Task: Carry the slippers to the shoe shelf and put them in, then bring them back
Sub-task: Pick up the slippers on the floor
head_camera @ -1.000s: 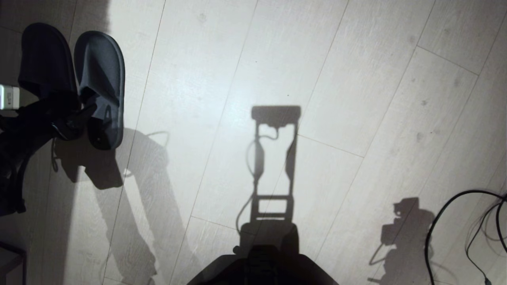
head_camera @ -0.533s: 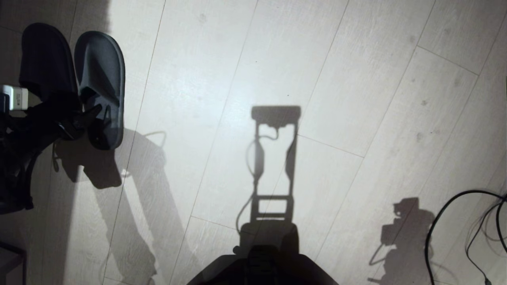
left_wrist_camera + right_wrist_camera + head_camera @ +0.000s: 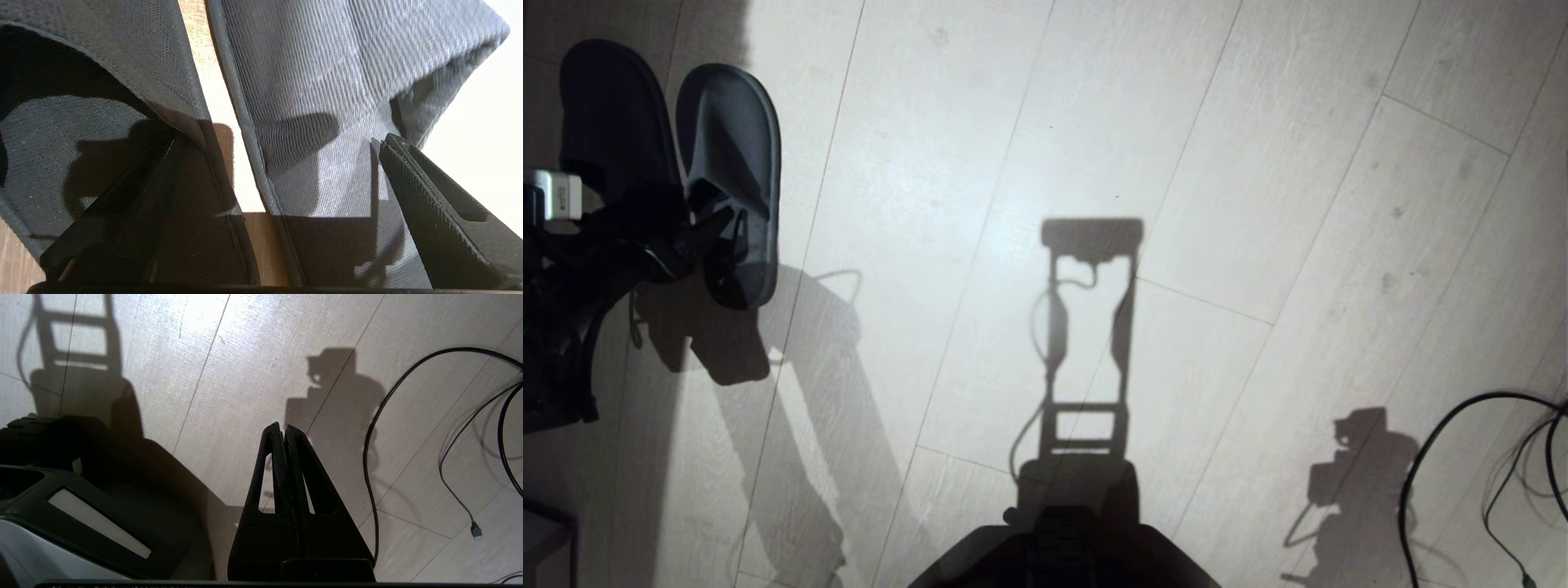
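Currently the left gripper [image 3: 698, 237] is spread wide over the heel ends of the slippers [image 3: 727, 163], which lie side by side on the pale plank floor [image 3: 1094, 122]. In the left wrist view one finger [image 3: 429, 212] is set on the footbed of one slipper, the other finger [image 3: 135, 196] is inside the neighbouring slipper, and both inner edges are bracketed between them; nothing is clamped. The right gripper [image 3: 282, 430] is held pressed closed, empty, above bare floor, with black cables [image 3: 408, 396] just beside it.
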